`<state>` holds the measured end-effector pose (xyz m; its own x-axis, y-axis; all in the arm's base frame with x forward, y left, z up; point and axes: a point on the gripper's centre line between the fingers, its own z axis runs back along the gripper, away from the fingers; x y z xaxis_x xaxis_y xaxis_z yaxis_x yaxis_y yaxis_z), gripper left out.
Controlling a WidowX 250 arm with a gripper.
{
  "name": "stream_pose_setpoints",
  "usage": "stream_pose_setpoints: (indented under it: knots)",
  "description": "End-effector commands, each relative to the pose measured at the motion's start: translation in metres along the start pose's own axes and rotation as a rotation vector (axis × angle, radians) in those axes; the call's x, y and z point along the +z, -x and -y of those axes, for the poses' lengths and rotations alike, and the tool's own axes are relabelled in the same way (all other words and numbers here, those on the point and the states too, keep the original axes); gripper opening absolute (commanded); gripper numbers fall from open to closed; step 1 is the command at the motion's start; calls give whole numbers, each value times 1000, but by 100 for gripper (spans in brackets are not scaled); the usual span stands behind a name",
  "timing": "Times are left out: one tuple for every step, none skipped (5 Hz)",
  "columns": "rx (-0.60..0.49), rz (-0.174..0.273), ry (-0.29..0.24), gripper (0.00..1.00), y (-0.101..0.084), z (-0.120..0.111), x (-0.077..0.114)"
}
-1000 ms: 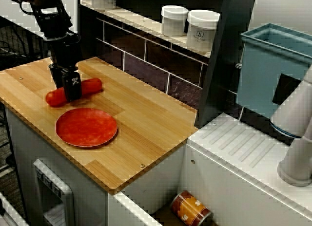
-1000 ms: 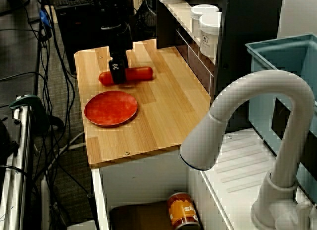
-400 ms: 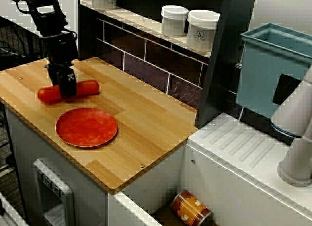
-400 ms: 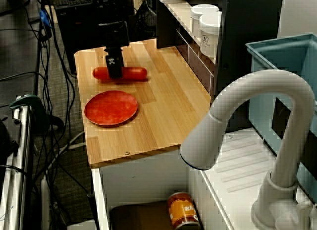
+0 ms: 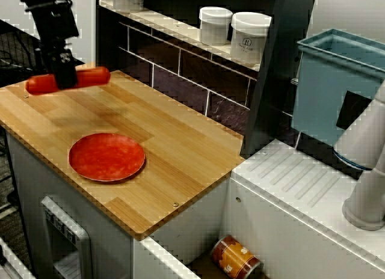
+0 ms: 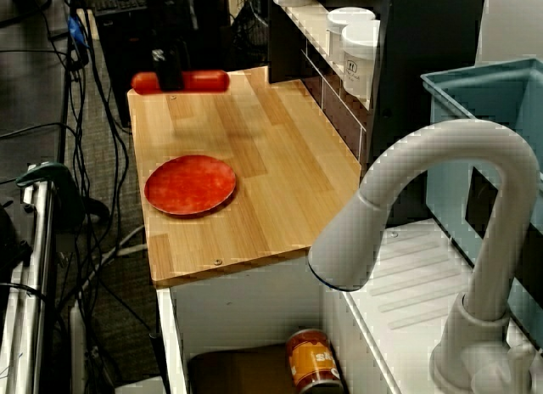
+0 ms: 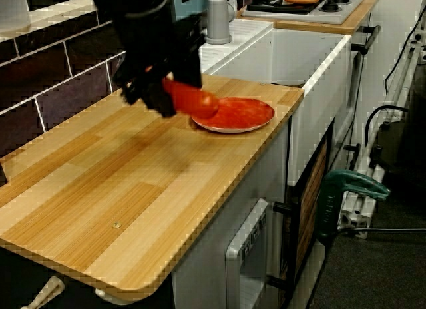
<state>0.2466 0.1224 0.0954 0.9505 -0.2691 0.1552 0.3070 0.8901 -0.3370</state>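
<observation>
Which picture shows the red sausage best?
The near top view: the sausage shows both ends, the gripper shut round its middle. The far top view shows both ends too, but smaller. The low side view shows only one end; the gripper hides the rest.

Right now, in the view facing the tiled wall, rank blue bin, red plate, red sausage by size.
1. blue bin, though cropped at the edge.
2. red plate.
3. red sausage, thin, partly hidden by the claw gripping it.
</observation>
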Motion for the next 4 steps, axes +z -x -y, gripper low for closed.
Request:
stream_pose_setpoints:
  knots:
    - [-157, 10, -29, 0, 28, 39, 13]
    - [-201, 17, -42, 0, 34, 59, 8]
    - [-244, 37, -57, 0, 36, 73, -1]
    - [-286, 39, -95, 0, 29, 79, -19]
